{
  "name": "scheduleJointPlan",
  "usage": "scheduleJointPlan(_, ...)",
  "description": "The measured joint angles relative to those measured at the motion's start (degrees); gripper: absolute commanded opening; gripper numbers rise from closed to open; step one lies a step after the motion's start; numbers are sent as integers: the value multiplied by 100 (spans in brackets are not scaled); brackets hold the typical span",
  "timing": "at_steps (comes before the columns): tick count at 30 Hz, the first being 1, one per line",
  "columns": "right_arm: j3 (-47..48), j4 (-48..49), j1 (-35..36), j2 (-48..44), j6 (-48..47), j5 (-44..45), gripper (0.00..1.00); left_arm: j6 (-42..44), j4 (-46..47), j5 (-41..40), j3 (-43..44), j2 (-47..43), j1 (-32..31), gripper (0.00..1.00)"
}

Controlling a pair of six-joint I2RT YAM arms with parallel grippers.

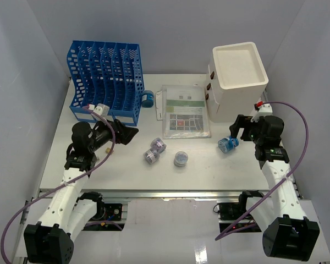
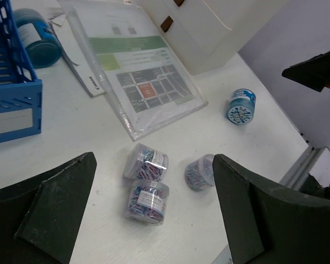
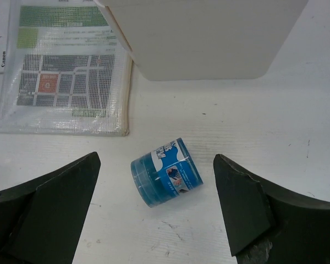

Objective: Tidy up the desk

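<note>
Fingers of the right gripper (image 3: 155,162) stand wide apart and hold nothing. A blue tub (image 3: 166,180) lies on its side on the desk (image 1: 121,170) between them, touching neither finger. What it contains does not show. Just beyond it stands the cream drawer cabinet (image 1: 237,80), with a shallow tray recess in its top and brown drawer pulls on the side facing the middle of the desk.

The left gripper (image 2: 154,162) is also spread wide and empty, above three clear jars packed with coloured paper clips. Two of them (image 2: 147,163) (image 2: 148,201) lie on their sides just beside each other, and the third (image 2: 199,171) is near them on the right.

Past the jars a clear plastic sleeve (image 1: 185,111) holds printed sheets, and its left edge overlaps a white booklet (image 2: 85,82). A second blue tub (image 1: 147,99) sits between the booklet and the blue file rack (image 1: 105,82) at the far left corner.

The desk is the white tabletop under all of this. Bare surface shows between the jars and the metal rail (image 1: 165,193) along the front edge. Grey walls close in on the left, right and back sides.
</note>
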Motion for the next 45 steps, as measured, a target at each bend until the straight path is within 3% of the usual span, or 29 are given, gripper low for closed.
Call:
scheduleJointPlan(4, 61, -69, -8, 57, -735, -862, 90, -402, 341, 447, 266, 782, -45, 98)
scheduleJointPlan(9, 480, -775, 44, 367, -2500, -2558, 91, -411, 443, 574, 1573, 2394, -728, 98)
scheduleJointPlan(12, 630, -1218, 76, 542, -3438, -3332, 100, 65, 523, 618, 2323, 3113, -1266, 97)
scheduleJointPlan(17, 478, -1652, 75, 684, -4813, -4810, 96, 1037, 714, 869, 3860, 4519, -1594, 96)
scheduleJointPlan(21, 411, -1806, 76, 821, -5361, -5465, 95, 1485, 1194, 1043, 4541, 5449, -1560, 96)
scheduleJointPlan(28, 299, -1771, 76, 852, -5685, -5661, 96, 1452, 1933, 1412, 5965, 7202, -1543, 91)
scheduleJointPlan(37, 36, -1471, 72, 733, -5597, -5520, 96, 368, 4459, 1849, 7632, 9290, -1596, 86)
scheduleJointPlan(45, 35, -1360, 71, 736, -5486, -5469, 96, 508, 4894, 1655, 8851, 10271, -2068, 89)
